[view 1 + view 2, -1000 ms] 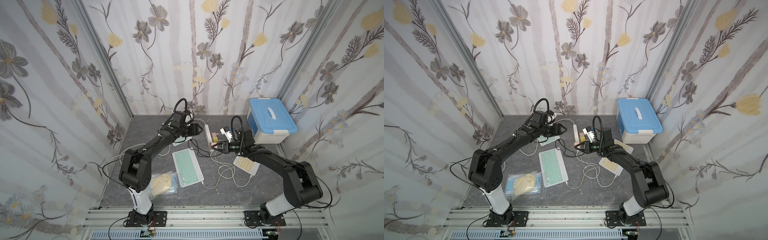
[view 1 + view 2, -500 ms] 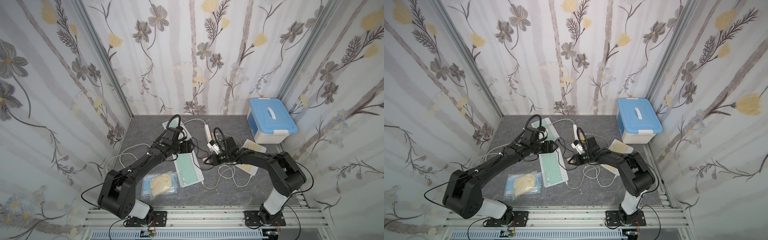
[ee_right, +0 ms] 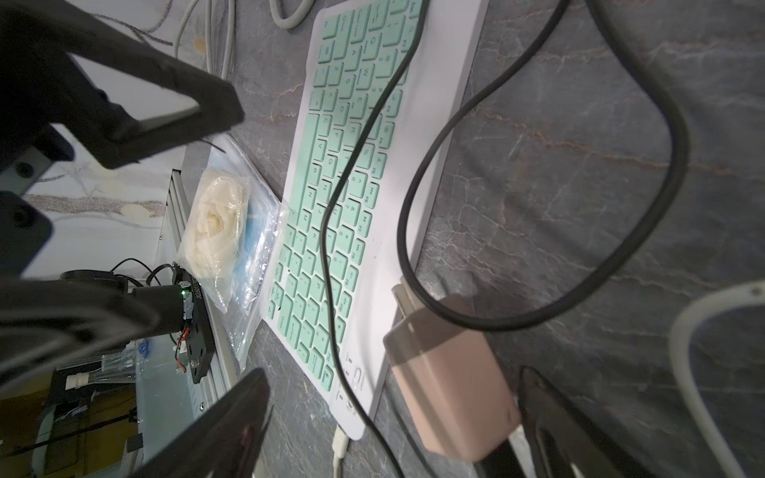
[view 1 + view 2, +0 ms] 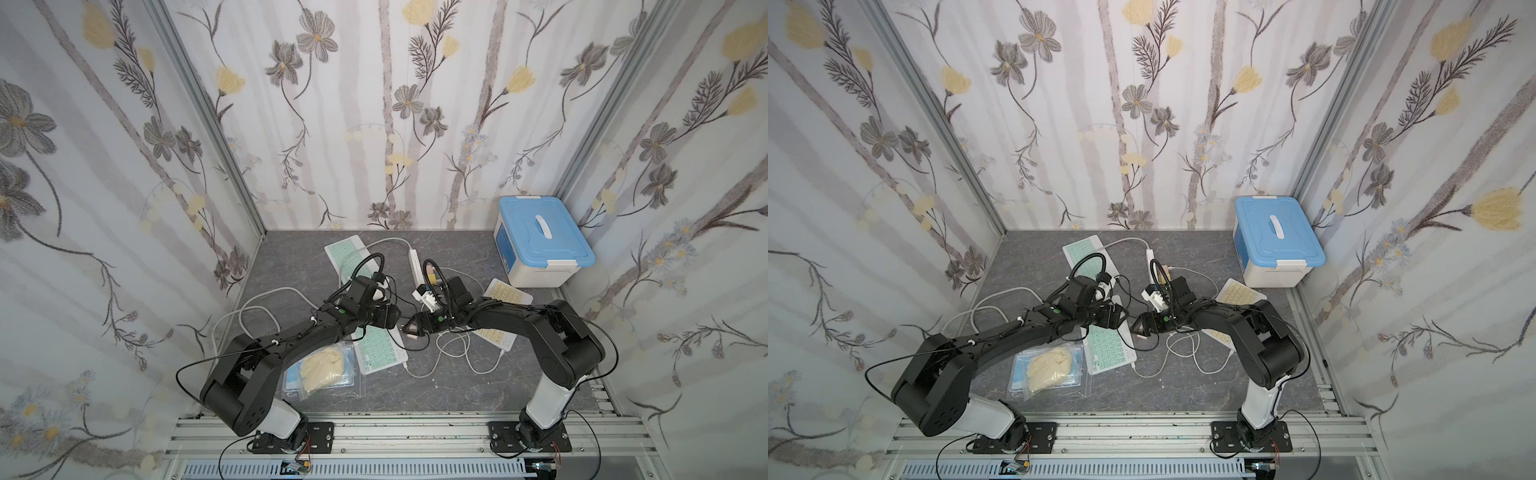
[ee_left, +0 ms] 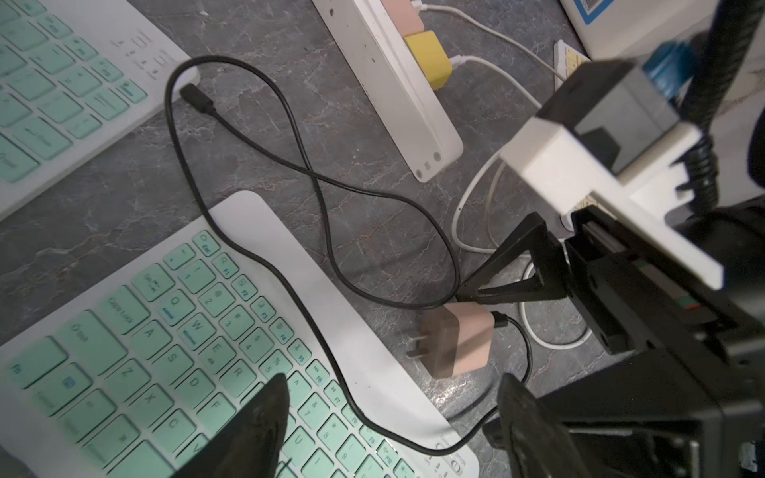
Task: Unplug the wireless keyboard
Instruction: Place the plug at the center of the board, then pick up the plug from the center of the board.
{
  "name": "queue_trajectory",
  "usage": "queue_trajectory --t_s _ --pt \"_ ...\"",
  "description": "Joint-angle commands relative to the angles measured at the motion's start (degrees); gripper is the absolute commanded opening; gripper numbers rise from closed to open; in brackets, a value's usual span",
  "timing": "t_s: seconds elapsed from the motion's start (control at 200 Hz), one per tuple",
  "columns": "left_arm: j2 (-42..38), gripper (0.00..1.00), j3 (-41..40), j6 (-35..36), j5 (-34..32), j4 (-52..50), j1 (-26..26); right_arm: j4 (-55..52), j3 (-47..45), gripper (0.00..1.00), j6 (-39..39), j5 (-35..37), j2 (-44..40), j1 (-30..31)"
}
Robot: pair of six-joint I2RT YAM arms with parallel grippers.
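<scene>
The right fingers [image 3: 232, 426] stand wide apart and grip nothing; the pink charger plug [image 3: 451, 385] lies loose on the desk [image 4: 457, 386] between them, its prongs bare and well apart from the white power strip [image 5: 397, 82] nearer the back edge. The left fingers [image 5: 265, 430] are spread just as wide and are empty, hovering over the mint wireless keyboard [image 4: 380, 347], which lies mid-desk toward the front edge, just beside the plug. A black cable [image 5: 323, 186] runs from the plug across the keys, its far end lying free on the desk.
</scene>
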Motion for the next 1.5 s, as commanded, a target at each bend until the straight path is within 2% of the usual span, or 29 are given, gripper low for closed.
queue_trajectory --t_s 0.0,0.11,0.225,0.36,0.53,0.619,0.744,0.874,0.944,1.019,1.109,1.229,1.494 --pt "0.22 0.8 -2.72 6.53 1.72 10.93 -0.92 3.11 -1.02 0.88 -0.34 0.66 -3.11 -1.01" --pt "2.01 0.78 -1.37 11.22 4.62 10.27 -2.62 6.08 -4.17 0.87 2.76 0.97 -9.06 -4.49" --pt "5.36 0.78 2.75 14.49 4.19 5.46 -4.77 10.98 -8.51 0.87 6.52 1.01 -16.04 -9.33" --pt "9.62 0.7 10.74 13.68 -3.32 -5.26 -6.92 10.36 -11.68 0.87 6.42 6.18 -22.3 -12.98" --pt "11.49 0.75 17.77 0.26 -11.33 -16.76 -10.69 9.35 -15.14 0.87 5.07 11.09 -26.65 -14.41" --pt "12.53 0.78 21.11 -11.16 -15.78 -23.73 -13.76 10.74 -17.58 0.87 5.29 11.55 -28.21 -15.26" --pt "16.84 0.81 27.25 -26.56 -18.71 -33.48 -16.95 13.09 -20.36 0.87 5.42 11.55 -29.32 -16.28" --pt "21.48 0.82 32.14 -36.54 -20.4 -37.79 -19.22 15.57 -22.3 0.87 5.31 11.11 -29.77 -17.0" --pt "24.66 0.78 34.54 -42.25 -20.54 -40.06 -19.27 16.55 -22.94 0.87 5.05 10.87 -29.83 -17.24" --pt "27.18 0.74 35.61 -46.92 -20.09 -40.3 -19.36 17.38 -23.99 0.87 4.7 10.61 -30.21 -17.52" --pt "29.82 0.73 38.55 -51.14 -20.62 -40.66 -19.49 18.49 -25.67 0.87 4.41 10.3 -31.1 -18.08" --pt "31.78 0.73 40.24 -53.86 -22.45 -41.01 -19.36 19.06 -26.88 0.87 3.97 9.24 -31.59 -18.91" --pt "34.3 0.75 40.25 -61.47 -21.12 -39.56 -19.14 20.28 -26.52 0.87 4.06 5.8 -29.18 -19.24"
